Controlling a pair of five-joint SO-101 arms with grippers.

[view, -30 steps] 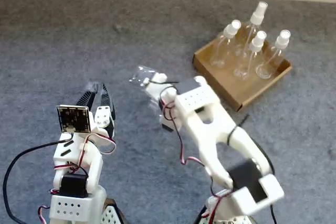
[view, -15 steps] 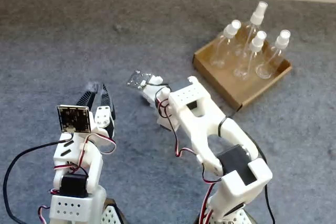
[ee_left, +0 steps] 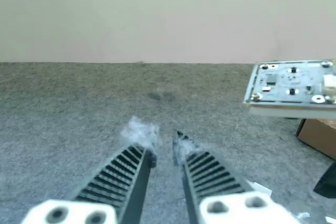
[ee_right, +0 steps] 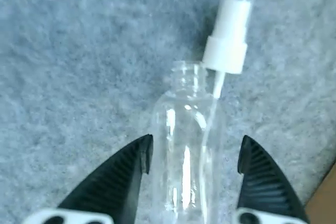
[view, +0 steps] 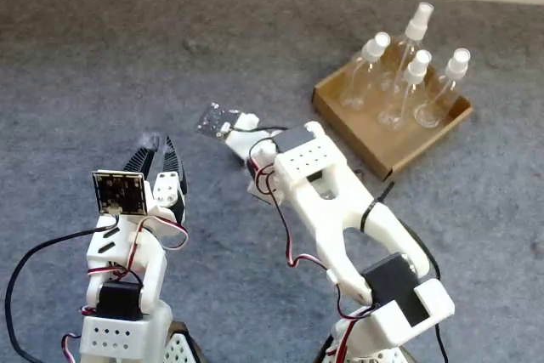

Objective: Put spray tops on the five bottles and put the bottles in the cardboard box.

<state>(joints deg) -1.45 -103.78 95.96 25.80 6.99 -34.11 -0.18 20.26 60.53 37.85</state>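
Observation:
A clear bottle (ee_right: 184, 145) lies on the grey carpet between the fingers of my right gripper (ee_right: 195, 145), which is open and straddles it. A white spray top (ee_right: 227, 35) sits askew beside the bottle's open neck, its thin tube running along the bottle. The cardboard box (view: 348, 138) stands at the far right of the table with several capped bottles (view: 408, 82) upright in it. My left gripper (ee_left: 164, 148) hovers low over the carpet, slightly open and holding nothing; in the high view it (view: 157, 157) is at the near left.
The right arm (view: 310, 167) stretches across the middle of the table, its wrist camera board (view: 214, 121) left of the box. A corner of the box (ee_left: 317, 135) shows in the left wrist view. Pale, clear material is stuck to the left fingertips.
The right arm's wrist has shifted a little to the left and its elbow has swung back to the right. The left arm has kept still.

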